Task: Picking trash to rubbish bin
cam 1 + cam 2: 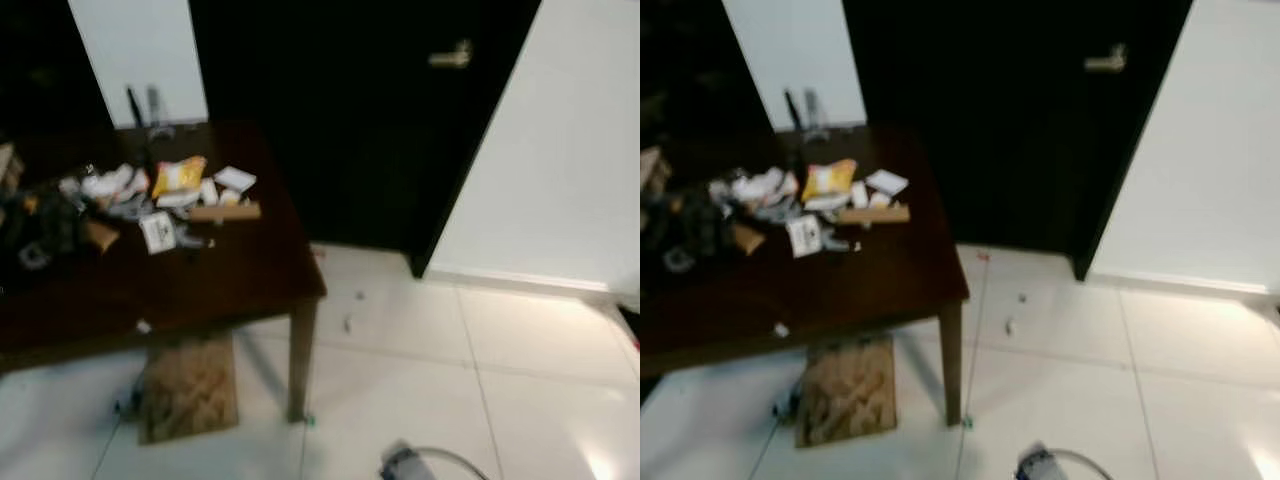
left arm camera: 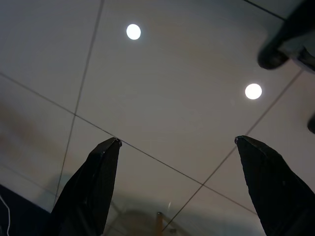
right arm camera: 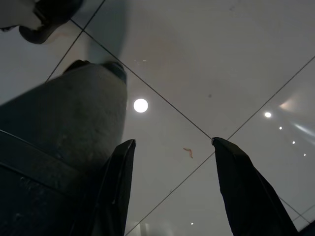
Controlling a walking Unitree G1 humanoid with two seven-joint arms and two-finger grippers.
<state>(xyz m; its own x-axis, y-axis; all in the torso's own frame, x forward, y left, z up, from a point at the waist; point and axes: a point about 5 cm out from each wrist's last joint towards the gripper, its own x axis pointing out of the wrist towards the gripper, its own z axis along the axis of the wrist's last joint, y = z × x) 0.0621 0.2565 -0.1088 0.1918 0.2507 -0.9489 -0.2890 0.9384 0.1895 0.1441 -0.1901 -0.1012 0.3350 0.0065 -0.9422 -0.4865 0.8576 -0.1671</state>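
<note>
**Several scraps wait on the table**

Several pieces of trash [image 1: 170, 195], a yellow packet [image 1: 180, 174] among them, lie heaped around the middle of the dark table [image 1: 250, 270]. Left pincer [image 2: 177, 142] and right pincer [image 3: 170, 145] both hang over the tiled floor [image 1: 450, 380], fingers apart, holding nothing. With this blur, a reach could misjudge the heap and scatter scraps off the table's edge.

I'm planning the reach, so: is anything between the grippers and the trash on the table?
Nothing visible blocks it. Both grippers, left and right, hang open over bare floor tiles. The trash pile lies on the dark table, open from above.
</note>
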